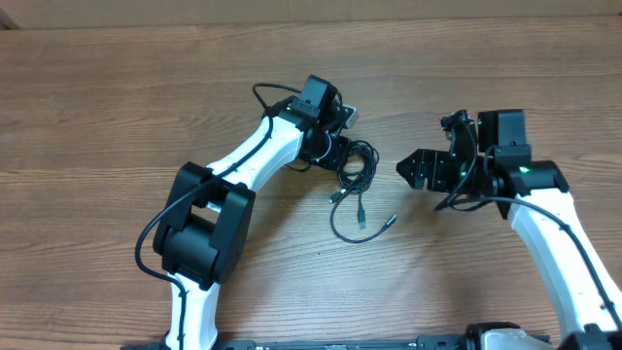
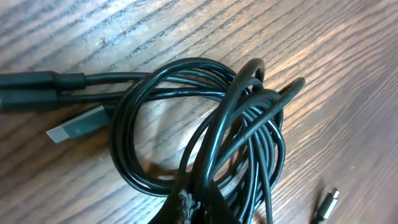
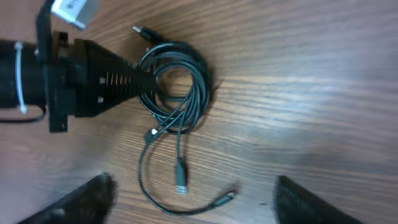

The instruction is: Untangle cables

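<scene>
The cables [image 1: 357,165] are a tangle of thin black cords coiled on the wooden table, with loose tails ending in small plugs [image 1: 362,216] toward the front. My left gripper [image 1: 337,156] sits at the coil's left edge, its fingers [image 2: 199,208] shut on several strands of the cables [image 2: 186,124]. A silver USB plug [image 2: 74,126] lies left of the loops. In the right wrist view the left gripper [image 3: 124,79] tapers into the coil [image 3: 180,87]. My right gripper [image 1: 408,168] is wide open and empty to the right of the tangle, its fingers [image 3: 196,202] apart from the cable tails.
The wooden table [image 1: 117,117] runs all around. The white left arm [image 1: 243,160] reaches in from the front left, the right arm [image 1: 554,224] from the front right, with its own thicker black wiring [image 1: 466,199].
</scene>
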Action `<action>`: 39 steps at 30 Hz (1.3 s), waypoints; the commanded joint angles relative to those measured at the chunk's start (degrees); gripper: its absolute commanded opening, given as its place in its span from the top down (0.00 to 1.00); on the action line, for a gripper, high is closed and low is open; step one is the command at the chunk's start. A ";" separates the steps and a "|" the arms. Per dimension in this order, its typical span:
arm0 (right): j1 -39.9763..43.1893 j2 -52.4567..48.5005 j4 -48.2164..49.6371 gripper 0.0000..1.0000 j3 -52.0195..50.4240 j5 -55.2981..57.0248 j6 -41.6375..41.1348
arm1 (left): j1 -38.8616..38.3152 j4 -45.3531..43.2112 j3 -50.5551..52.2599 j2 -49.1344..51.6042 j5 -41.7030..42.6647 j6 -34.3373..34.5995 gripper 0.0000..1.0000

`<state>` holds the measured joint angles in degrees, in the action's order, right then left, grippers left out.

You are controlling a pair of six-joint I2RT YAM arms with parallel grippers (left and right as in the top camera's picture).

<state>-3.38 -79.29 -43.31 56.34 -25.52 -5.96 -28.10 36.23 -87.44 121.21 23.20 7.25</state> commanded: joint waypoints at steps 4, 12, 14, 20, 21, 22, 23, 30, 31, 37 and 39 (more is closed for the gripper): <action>-3.15 -6.43 3.10 0.38 1.64 -1.44 -0.07 | -0.22 0.81 -1.60 0.50 7.26 8.92 0.96; -8.61 -14.27 12.96 0.53 1.64 7.45 0.02 | -0.48 1.22 -1.60 0.50 9.38 8.85 0.96; -11.21 -16.04 14.45 0.59 1.62 13.57 -0.02 | -0.52 1.27 -1.60 0.50 9.18 8.85 0.96; -13.66 -19.91 16.33 0.60 1.49 15.63 -0.02 | -0.81 1.73 -1.60 0.50 7.63 8.85 0.96; -13.66 -20.63 16.57 0.59 1.49 15.61 -0.04 | -0.87 1.75 -1.60 0.50 7.50 8.87 0.96; -13.66 -21.11 16.94 0.58 1.46 15.54 -0.04 | -0.87 1.75 -1.60 0.50 7.41 8.87 0.96; -13.66 -21.53 17.40 0.58 1.46 14.80 -0.04 | -0.87 1.92 -1.60 0.50 6.69 8.87 0.96; -13.66 -22.62 17.53 0.78 1.38 13.68 -0.07 | -0.87 2.16 -1.55 0.50 5.73 8.85 0.96; -13.66 -22.64 17.44 0.78 1.38 13.68 -0.07 | -0.87 2.14 -1.55 0.50 5.70 8.87 0.96; -13.66 -22.64 17.16 0.69 1.27 12.79 -0.04 | -0.87 2.14 -1.55 0.52 3.96 8.90 0.96; -13.66 -22.64 17.09 0.69 0.96 12.35 -0.04 | -0.92 2.27 -1.53 0.52 1.75 9.14 0.96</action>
<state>-16.91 -101.30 -26.39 56.38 -12.16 -5.98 -28.53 38.28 -87.44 121.21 27.55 15.11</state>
